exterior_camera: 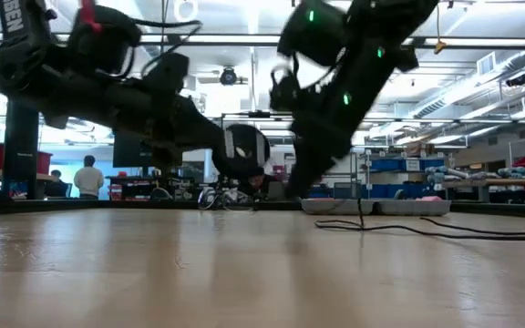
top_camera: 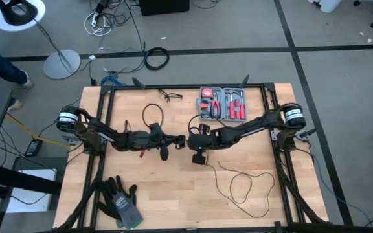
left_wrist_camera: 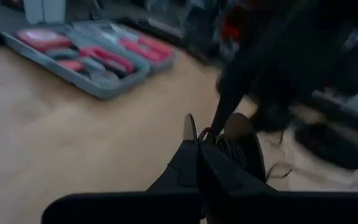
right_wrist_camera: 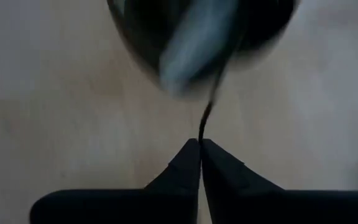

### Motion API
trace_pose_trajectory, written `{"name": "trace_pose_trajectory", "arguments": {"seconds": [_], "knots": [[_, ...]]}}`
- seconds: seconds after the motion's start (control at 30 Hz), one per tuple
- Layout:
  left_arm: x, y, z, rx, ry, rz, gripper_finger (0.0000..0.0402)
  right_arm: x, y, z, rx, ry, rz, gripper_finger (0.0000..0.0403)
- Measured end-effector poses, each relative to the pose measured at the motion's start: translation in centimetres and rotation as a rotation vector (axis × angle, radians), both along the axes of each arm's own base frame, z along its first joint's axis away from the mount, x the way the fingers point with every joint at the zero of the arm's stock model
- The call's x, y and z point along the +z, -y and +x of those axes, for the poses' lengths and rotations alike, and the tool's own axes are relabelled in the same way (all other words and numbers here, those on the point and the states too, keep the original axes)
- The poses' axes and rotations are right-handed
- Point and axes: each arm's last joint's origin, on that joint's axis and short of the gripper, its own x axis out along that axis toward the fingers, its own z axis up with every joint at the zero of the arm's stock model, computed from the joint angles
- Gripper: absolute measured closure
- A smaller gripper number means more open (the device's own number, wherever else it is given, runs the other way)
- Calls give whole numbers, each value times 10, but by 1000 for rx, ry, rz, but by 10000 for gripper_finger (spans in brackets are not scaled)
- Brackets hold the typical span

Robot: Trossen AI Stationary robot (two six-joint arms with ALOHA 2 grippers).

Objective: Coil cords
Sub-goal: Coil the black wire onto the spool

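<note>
Cable sits pinched in our closed right gripper and wound on the spool in our closed left gripper; tugging apart risks slipping it or tangling the slack on the table.

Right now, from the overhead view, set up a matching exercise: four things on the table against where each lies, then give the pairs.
Things:
1. tool case
2. gloves
3. loose cord
4. left gripper

Places:
A. near-left corner of the table
B. far edge, right of centre
C. table's middle, meeting the right gripper
D. near-right part, lying in loose loops

Pairs: 1-B, 2-A, 3-D, 4-C
</note>
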Motion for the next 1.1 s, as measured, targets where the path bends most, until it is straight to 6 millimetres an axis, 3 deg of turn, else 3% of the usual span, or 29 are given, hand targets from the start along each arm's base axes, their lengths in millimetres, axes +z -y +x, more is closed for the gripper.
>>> {"name": "trace_pose_trajectory", "arguments": {"seconds": [0.07, 0.3, 0.67, 0.8, 1.1], "knots": [[-3, -2, -9, 41, 34, -22, 401, -8, -2, -2, -2, -34, 9, 373], [-15, -3, -34, 152, 42, -42, 401, -1, -15, -2, 59, -17, -43, 353], [-12, -3, -35, 139, 69, -27, 401, 2, -14, -7, 1, -13, -101, 353], [-11, -2, -34, 120, 77, -31, 401, 0, -13, -24, -12, 60, -109, 355], [-11, -3, -34, 121, 81, -31, 401, -6, -4, -82, -51, 465, -34, 353]]}}
